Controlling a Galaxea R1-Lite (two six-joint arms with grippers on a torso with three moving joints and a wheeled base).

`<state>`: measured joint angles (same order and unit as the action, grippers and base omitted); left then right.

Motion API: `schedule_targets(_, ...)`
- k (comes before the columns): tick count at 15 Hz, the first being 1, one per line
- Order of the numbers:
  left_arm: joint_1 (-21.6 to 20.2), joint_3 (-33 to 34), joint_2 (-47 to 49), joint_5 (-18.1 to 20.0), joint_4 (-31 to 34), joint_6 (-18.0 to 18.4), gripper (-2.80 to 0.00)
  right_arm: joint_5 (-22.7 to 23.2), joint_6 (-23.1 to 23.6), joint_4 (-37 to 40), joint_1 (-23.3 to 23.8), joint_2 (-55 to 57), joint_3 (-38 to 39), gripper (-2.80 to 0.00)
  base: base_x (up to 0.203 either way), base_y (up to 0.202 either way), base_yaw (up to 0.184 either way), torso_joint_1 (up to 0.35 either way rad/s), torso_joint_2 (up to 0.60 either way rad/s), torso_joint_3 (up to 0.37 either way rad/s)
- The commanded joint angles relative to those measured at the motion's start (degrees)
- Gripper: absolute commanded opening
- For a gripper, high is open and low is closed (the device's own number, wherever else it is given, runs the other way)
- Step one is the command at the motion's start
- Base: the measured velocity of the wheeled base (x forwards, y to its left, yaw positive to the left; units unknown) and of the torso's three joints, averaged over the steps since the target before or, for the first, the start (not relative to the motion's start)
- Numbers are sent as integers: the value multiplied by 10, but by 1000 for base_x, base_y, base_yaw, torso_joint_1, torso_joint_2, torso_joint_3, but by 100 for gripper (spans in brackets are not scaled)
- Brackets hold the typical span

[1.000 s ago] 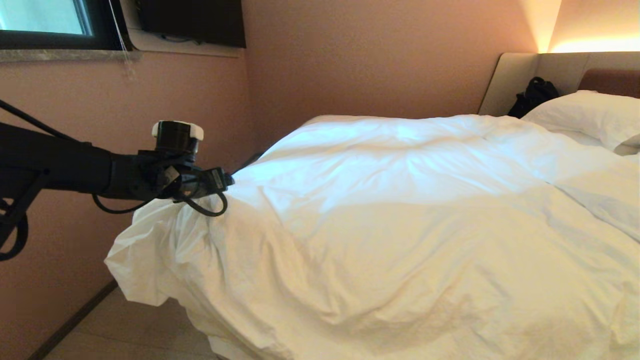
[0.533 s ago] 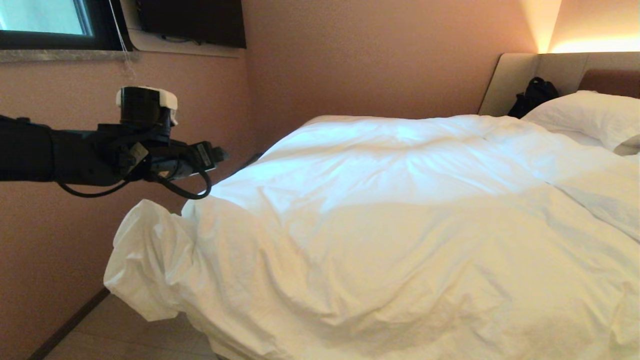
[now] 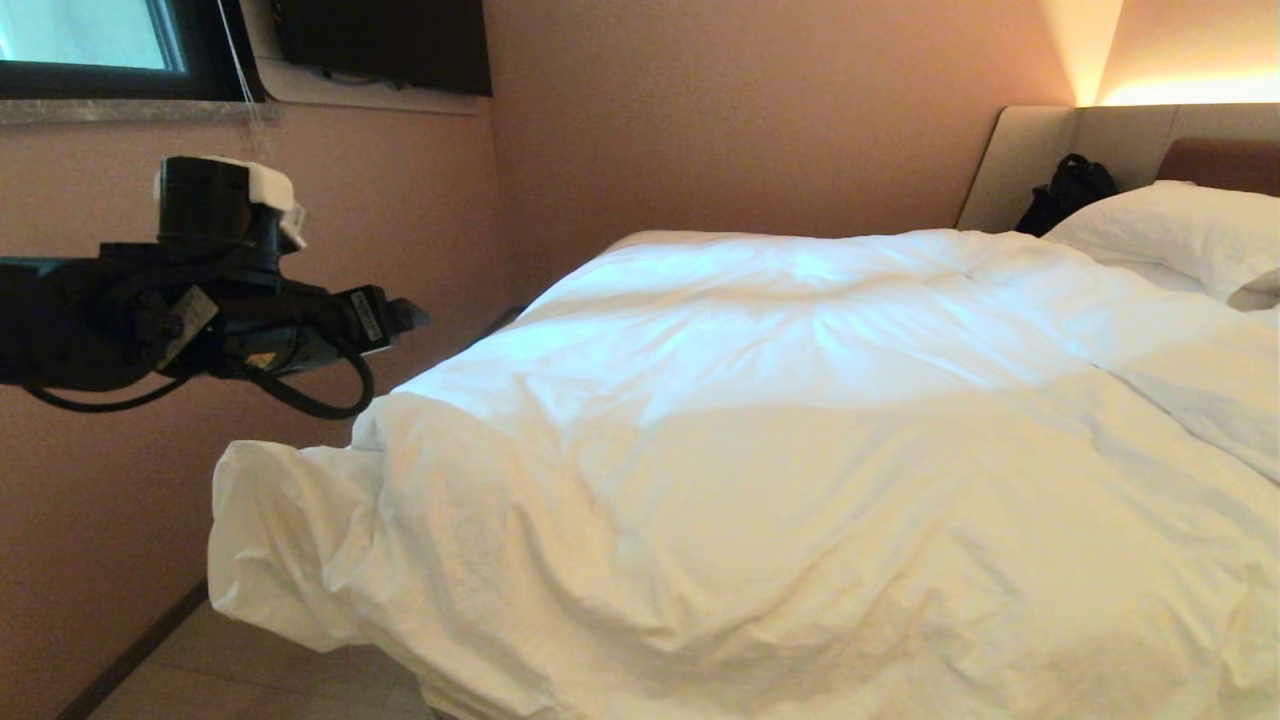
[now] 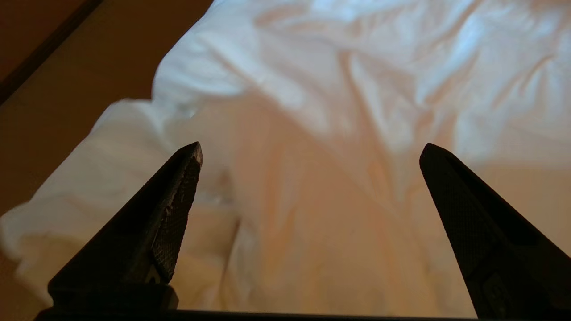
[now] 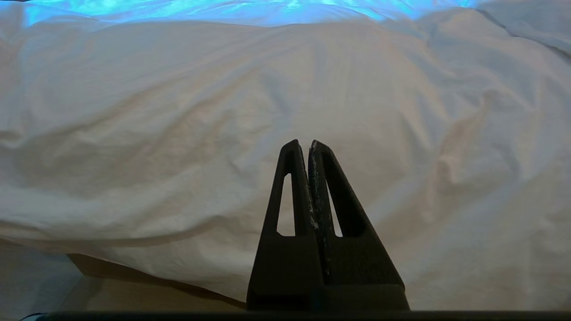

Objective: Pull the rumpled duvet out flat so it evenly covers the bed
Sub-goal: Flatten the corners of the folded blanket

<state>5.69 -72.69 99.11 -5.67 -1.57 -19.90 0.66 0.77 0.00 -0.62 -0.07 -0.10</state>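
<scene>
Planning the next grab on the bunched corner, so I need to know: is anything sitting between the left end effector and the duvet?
Nothing visible does. The left end effector hangs open above the duvet, with only air between its fingers and the bunched corner that overhangs the floor. The right end effector is shut, parked over the duvet's near edge.

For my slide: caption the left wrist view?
Open left pincer hovering above the rumpled white duvet, holding nothing.
</scene>
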Motion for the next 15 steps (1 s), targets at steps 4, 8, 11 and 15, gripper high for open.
schedule_targets(4, -65, 108, -107, 13, 46, 23, 0, 0, 0, 0, 0, 1, 0, -280, 0, 0, 0, 0, 0, 0)
schedule_targets(8, -179, 204, -152, 114, 47, 118, 0, 0, 0, 0, 0, 1, 0, -280, 0, 0, 0, 0, 0, 0)
schedule_targets(11, -241, 239, -156, 195, 52, 153, 0, 0, 0, 0, 0, 1, 0, -280, 0, 0, 0, 0, 0, 0)
schedule_targets(15, -248, 259, -119, 237, 54, 159, 0, 0, 0, 0, 0, 1, 0, -280, 0, 0, 0, 0, 0, 0)
